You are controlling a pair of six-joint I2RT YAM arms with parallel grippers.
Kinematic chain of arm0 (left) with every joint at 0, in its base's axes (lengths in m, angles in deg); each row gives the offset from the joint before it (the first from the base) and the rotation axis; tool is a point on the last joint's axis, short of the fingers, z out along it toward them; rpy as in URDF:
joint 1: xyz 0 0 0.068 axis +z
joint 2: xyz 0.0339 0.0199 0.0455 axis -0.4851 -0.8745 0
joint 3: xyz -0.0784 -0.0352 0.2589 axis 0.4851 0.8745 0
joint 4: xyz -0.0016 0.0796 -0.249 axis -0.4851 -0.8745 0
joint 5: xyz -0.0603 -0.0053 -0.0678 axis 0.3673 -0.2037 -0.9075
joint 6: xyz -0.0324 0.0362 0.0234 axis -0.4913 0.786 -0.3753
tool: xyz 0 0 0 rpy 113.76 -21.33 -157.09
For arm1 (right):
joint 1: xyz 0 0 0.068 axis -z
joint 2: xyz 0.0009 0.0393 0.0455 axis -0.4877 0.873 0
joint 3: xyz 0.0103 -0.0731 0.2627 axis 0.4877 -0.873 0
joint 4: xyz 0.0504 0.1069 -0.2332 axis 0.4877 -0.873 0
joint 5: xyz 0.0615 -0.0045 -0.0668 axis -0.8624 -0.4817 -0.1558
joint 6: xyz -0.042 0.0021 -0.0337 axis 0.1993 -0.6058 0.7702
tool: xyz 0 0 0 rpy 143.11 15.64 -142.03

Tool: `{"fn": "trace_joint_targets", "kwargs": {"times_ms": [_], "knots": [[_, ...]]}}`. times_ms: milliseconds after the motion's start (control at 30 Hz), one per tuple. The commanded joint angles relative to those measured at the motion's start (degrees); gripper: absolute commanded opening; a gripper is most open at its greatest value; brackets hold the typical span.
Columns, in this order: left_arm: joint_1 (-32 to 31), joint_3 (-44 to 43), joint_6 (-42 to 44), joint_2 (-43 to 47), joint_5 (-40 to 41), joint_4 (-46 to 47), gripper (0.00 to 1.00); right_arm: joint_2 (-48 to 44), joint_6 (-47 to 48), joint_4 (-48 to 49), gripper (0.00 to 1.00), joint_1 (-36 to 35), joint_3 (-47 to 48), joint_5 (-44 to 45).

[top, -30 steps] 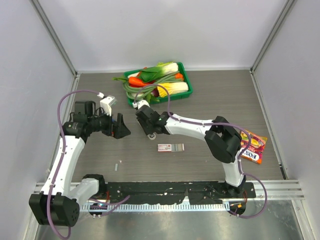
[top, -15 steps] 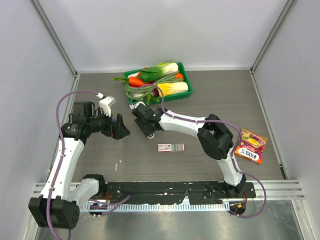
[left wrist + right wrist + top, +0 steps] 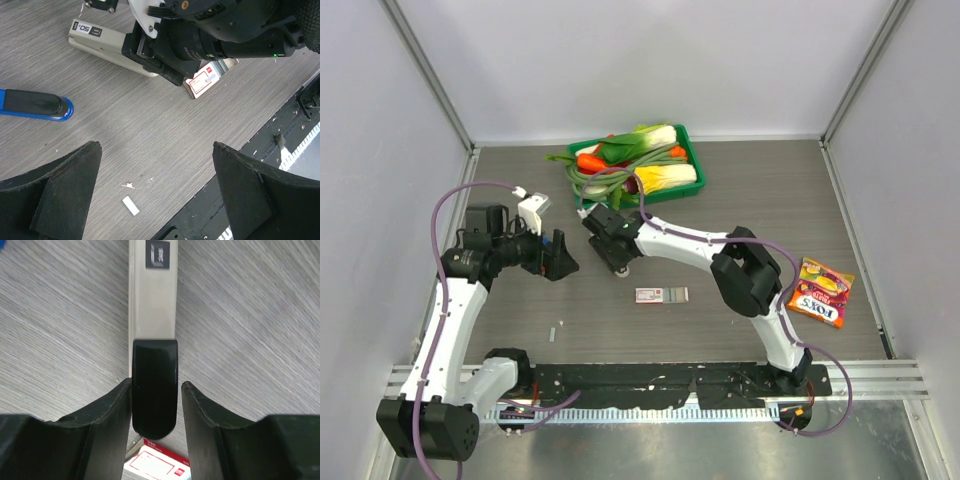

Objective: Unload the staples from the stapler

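The stapler, silver-white top with a black rear end, lies flat on the table; it also shows in the right wrist view. My right gripper is closing round its black rear end, low on the table; in the top view it covers most of the stapler. My left gripper is open and empty, hovering left of the stapler; it shows in the top view. A tiny pale strip, seemingly staples, lies on the table near the front edge.
A blue stapler lies by the left gripper. A pink-and-white box lies just in front of the right gripper. A green tray of vegetables stands at the back. A candy bag lies at the right.
My right gripper has shifted a little to the left and away, with the stapler's end between its fingers. My left gripper has stayed where it was.
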Motion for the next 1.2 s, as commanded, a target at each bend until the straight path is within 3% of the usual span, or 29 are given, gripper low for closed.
{"fn": "trace_joint_targets", "kwargs": {"times_ms": [0,200,433,567,667,933,1167], "knots": [[-0.2,-0.2,0.9,1.2,0.1,-0.1,0.97,1.9,0.8,0.1,0.48,0.7,5.0,-0.9],[-0.1,-0.3,1.4,1.7,0.5,-0.6,0.98,2.8,0.7,0.1,0.4,1.5,5.8,-2.2],[-0.2,0.2,1.0,1.2,0.2,-0.2,0.98,0.5,-0.5,0.7,0.06,1.5,5.4,-2.8],[-1.8,1.5,-2.0,-0.8,0.5,2.9,0.97,-3.0,-3.2,4.4,0.03,1.5,4.9,-5.6],[-4.8,1.9,-1.9,-2.6,5.2,4.7,0.97,-7.2,-6.4,9.1,0.01,1.6,3.2,-6.5],[-8.6,3.6,-1.0,-7.7,6.9,8.2,0.96,-23.2,-18.0,32.7,0.01,1.5,-13.7,-8.5],[-10.5,4.4,-1.3,-9.9,8.4,11.8,0.95,-28.5,-23.9,39.9,0.01,1.5,-19.0,-9.7]]}}
